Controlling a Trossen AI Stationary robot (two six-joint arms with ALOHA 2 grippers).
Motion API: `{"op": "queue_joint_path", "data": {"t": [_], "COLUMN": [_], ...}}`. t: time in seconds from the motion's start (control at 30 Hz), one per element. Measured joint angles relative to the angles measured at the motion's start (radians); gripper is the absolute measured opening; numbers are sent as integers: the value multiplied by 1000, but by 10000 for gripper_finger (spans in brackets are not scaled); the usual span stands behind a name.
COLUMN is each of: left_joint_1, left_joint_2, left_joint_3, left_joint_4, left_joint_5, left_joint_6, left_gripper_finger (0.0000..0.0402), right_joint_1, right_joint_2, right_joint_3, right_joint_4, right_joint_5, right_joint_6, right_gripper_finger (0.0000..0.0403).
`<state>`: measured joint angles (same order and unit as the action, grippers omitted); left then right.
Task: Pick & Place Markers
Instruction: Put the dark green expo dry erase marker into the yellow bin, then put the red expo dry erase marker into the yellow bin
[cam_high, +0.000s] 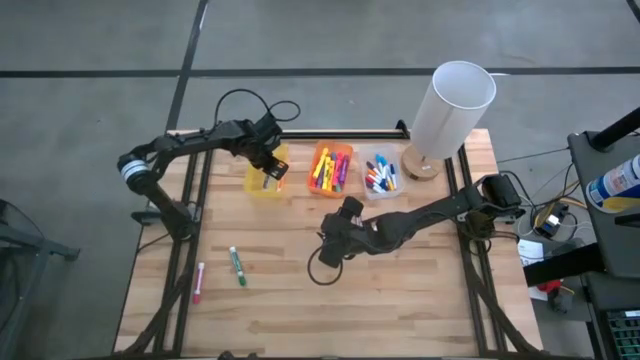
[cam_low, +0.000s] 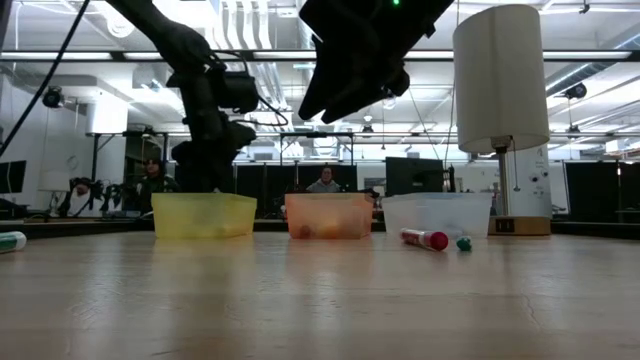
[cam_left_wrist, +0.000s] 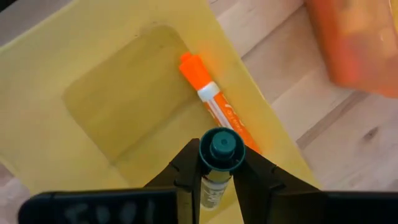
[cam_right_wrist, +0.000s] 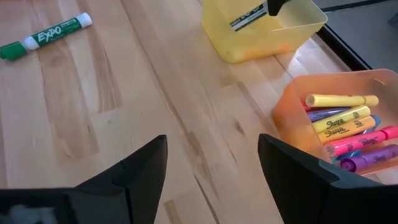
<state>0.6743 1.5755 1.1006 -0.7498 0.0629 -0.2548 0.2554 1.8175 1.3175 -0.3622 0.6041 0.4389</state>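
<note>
L gripper clamps a teal-capped marker cap-up over the yellow bin, table's 11 o'clock; an orange marker lies inside. R gripper, fingers wide apart w/ nothing held, hovers mid-table; green marker and pink marker lie at 8 o'clock.

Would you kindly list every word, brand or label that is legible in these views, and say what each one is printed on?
"EXPO": on the green marker lying on the wooden table.
"Sharpie": on the yellow highlighters in the orange bin.
Print on the pink and purple highlighters beside them: too blurred to read.
Print on the orange marker in the yellow bin: too blurred.
Label on the marker in the left claw, seen from the right wrist: unreadable.
</note>
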Motion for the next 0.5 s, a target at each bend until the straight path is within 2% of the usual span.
{"op": "queue_joint_path", "data": {"t": [0.5], "left_joint_1": [-1], "left_joint_2": [-26], "left_joint_3": [-8], "left_joint_4": [-10], "left_joint_5": [-24], "left_joint_6": [48], "left_gripper_finger": [166], "right_joint_1": [0], "right_joint_2": [0], "right_joint_3": [-5], "right_joint_4": [0], "right_joint_5": [0], "right_joint_6": [-1], "right_gripper_finger": [244]}}
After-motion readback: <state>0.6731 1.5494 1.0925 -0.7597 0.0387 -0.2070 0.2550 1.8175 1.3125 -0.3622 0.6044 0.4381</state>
